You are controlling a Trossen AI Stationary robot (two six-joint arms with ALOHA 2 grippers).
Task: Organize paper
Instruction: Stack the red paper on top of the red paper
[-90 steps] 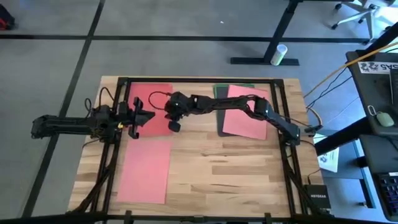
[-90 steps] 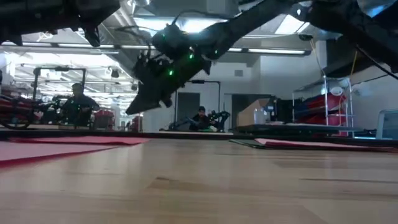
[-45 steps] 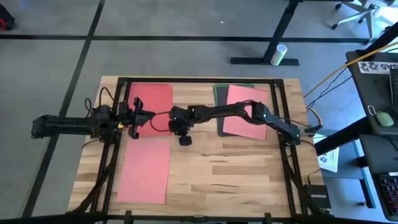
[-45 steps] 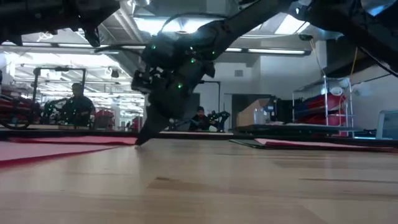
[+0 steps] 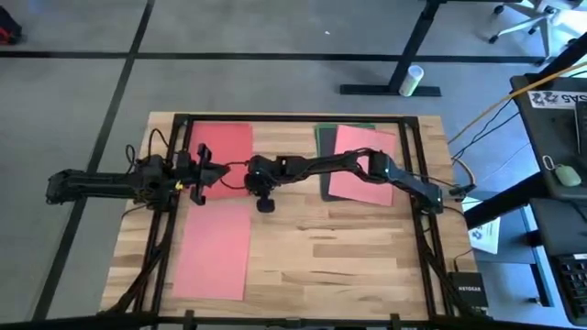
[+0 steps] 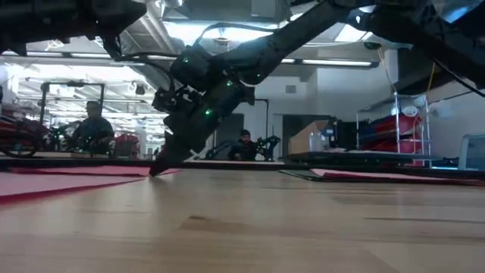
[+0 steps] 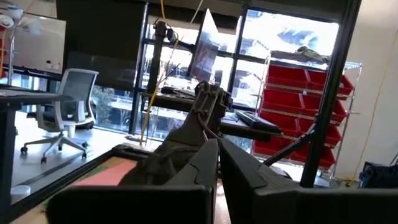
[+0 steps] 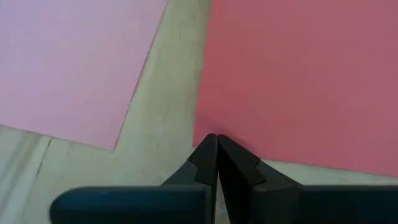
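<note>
Right gripper down at the corner of the red sheet; left arm waiting.

The right gripper (image 5: 264, 203) reaches across the table (image 5: 367, 247), fingers (image 8: 231, 167) pressed together with nothing between them, tips at the near edge of the red sheet (image 5: 223, 156) at the far left. A pink sheet (image 5: 215, 249) lies just beside it on the near left. Another pink sheet (image 5: 362, 165) overlaps a dark sheet (image 5: 323, 136) at the far right. The left gripper (image 5: 204, 174) hovers over the red sheet's left part, fingers closed, empty.
</note>
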